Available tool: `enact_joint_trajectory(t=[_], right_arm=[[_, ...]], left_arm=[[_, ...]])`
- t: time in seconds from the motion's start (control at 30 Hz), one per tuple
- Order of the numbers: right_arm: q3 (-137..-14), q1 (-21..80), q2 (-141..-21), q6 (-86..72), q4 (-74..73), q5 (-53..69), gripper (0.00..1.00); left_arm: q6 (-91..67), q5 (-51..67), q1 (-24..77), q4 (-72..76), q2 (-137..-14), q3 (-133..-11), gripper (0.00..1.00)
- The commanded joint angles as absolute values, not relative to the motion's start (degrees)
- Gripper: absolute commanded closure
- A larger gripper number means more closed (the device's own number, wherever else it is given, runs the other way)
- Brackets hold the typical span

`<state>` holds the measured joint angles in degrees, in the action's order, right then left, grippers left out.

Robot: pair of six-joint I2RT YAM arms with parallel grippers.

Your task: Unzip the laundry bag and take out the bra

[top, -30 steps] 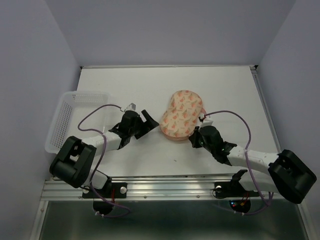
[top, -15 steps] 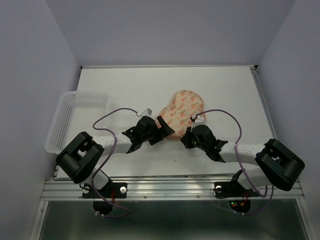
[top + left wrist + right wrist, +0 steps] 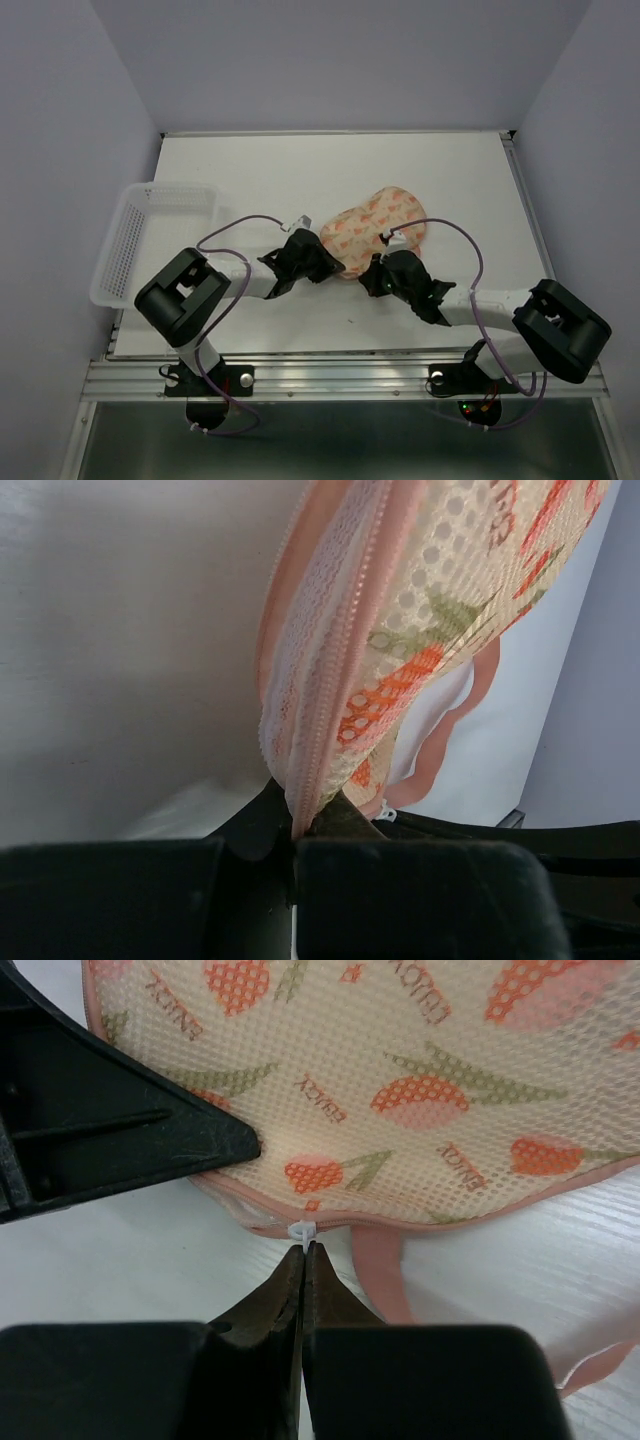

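From above, the laundry bag [image 3: 378, 222] lies mid-frame on the desk [image 3: 300, 165], with my left pincer [image 3: 325, 266] at its lower left end and my right pincer [image 3: 380, 272] at its lower edge. My left wrist view shows the left pincer clenched on the bag's zipper rim [image 3: 330, 680], which rises from bottom centre. My right wrist view shows the right pincer clamped at bottom centre on a small white tab [image 3: 303, 1231] on that rim, with the pink loop [image 3: 378, 1270] just to its right.

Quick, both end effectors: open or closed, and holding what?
Left end effector: closed, pinching the laundry bag at its zipper edge.
Right end effector: closed, apparently pinching the white zipper pull.
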<state>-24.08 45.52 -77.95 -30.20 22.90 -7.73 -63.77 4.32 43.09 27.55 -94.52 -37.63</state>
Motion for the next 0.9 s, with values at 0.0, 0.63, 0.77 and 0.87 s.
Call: enact_joint_trajectory(t=[0.0, 0.63, 0.77, 0.87], right_arm=[[-25.58, 46.14, -74.63, -28.48, 22.6, -12.91, 0.99], [-21.27, 39.12, -67.24, -26.45, 12.57, -18.9, 0.99], [-20.57, 37.27, -65.22, -27.07, 11.16, -17.23, 0.99], [-20.83, 37.27, -65.56, -26.72, 11.16, -14.43, 0.99]], left_arm=[[-59.77, 0.88, 43.07, 24.53, -90.45, -38.15, 1.0], [-47.37, 7.82, 29.54, 15.56, -73.74, -29.98, 1.0], [-47.64, 6.6, 24.27, 16.69, -73.04, -27.25, 1.0], [-47.2, 5.98, 22.94, 17.57, -74.96, -28.82, 0.93]])
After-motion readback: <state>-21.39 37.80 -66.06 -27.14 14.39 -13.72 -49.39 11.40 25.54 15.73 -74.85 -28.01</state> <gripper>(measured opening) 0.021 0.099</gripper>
